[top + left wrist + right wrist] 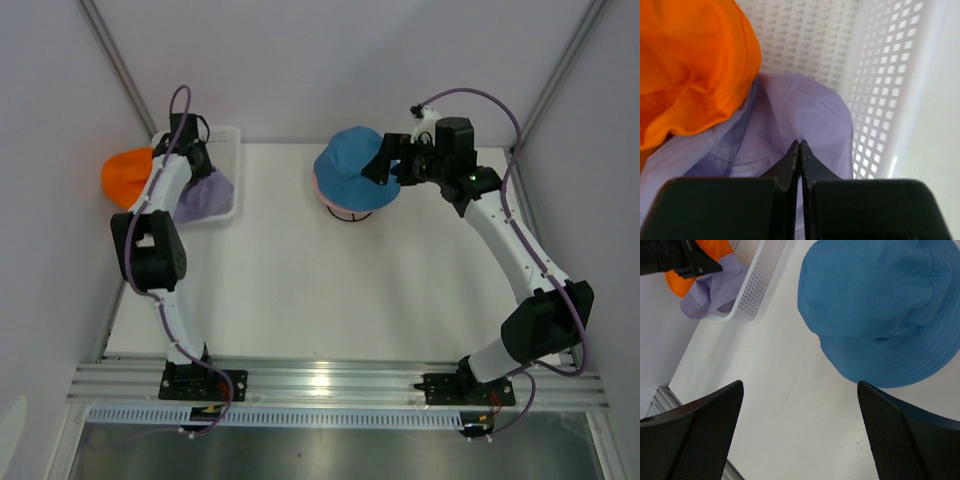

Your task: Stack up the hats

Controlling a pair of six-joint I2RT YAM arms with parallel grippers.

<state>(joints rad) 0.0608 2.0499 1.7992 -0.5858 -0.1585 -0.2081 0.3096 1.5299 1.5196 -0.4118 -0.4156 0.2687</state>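
The blue hat [350, 165] sits on top of the pink hat [321, 192], of which only a rim edge shows, on the black wire stand [350, 214]. The lavender hat [205, 197] and the orange hat [127, 175] lie in the white mesh basket [232, 140]. My left gripper [800, 142] is inside the basket, shut on a fold of the lavender hat [810, 110], with the orange hat [690, 65] to its left. My right gripper [800, 385] is open and empty, held above the table just right of the blue hat [875, 305].
The basket wall [880, 75] stands close on the right of my left gripper. The orange hat hangs over the basket's left side, by the left enclosure wall. White walls close in the table at back and sides.
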